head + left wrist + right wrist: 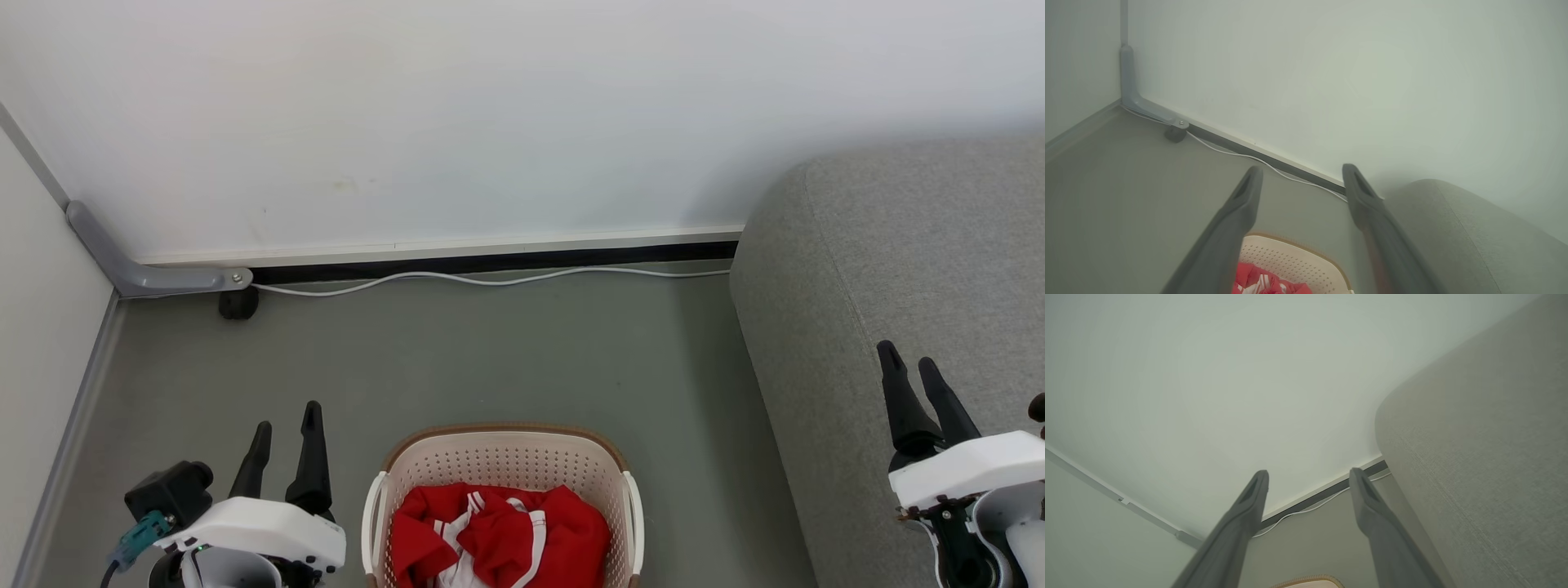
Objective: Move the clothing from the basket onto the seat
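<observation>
Red clothing with white stripes (498, 535) lies bunched inside the cream perforated basket (498, 457) at the bottom centre of the head view. The left wrist view catches the basket's far wall (1290, 259) and a bit of the clothing (1257, 281) between the fingers. The grey sofa seat (898, 269) fills the right side; its rounded end (1470, 237) and side (1486, 457) appear in both wrist views. My left gripper (286, 425) stands open, left of the basket, holding nothing. My right gripper (908, 361) is open over the sofa, with nothing in it.
A white wall with a dark skirting strip runs across the back, and a white cable (490, 279) lies along its foot. A grey bracket (147, 273) and a small black foot (238, 304) sit in the left corner. Grey floor (506, 359) spreads between wall, basket and sofa.
</observation>
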### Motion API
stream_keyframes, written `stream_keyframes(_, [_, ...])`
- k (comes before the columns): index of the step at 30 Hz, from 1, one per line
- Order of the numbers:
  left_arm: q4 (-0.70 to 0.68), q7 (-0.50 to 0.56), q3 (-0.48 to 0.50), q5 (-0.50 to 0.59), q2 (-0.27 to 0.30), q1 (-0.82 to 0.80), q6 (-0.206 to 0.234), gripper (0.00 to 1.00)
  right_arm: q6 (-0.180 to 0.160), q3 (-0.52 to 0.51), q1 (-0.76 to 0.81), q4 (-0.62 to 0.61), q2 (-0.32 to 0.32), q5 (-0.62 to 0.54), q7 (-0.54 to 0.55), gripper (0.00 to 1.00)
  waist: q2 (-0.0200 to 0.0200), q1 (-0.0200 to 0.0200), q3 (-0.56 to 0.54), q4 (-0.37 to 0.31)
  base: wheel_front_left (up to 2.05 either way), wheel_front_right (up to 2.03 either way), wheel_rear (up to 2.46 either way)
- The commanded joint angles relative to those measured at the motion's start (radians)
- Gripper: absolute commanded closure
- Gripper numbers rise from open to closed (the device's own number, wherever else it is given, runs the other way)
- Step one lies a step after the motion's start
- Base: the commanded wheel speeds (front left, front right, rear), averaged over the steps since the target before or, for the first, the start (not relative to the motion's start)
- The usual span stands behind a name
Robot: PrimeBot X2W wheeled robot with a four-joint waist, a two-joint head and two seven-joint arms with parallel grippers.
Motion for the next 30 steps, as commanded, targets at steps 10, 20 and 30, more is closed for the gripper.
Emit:
stream_keyframes(10, [-0.009,-0.042,0.007,0.152,0.018,-0.061,0.036,0.0,0.012,0.044,-0.057,-0.005,-0.052,-0.121,-0.047,0.0,0.0,-0.0001,0.0,0.003,0.0,0.0,0.0])
stream_keyframes(20, [-0.024,-0.069,-0.018,0.254,0.02,-0.077,0.056,0.0,0.013,0.056,-0.077,-0.002,-0.074,-0.204,-0.073,0.0,0.0,-0.0001,0.007,0.006,0.0,0.0,0.0])
stream_keyframes(30, [-0.014,-0.103,-0.05,0.377,0.022,-0.11,0.081,0.0,0.015,0.084,-0.104,0.001,-0.101,-0.3,-0.105,0.0,0.0,-0.0001,0.015,0.005,0.0,0.0,0.0])
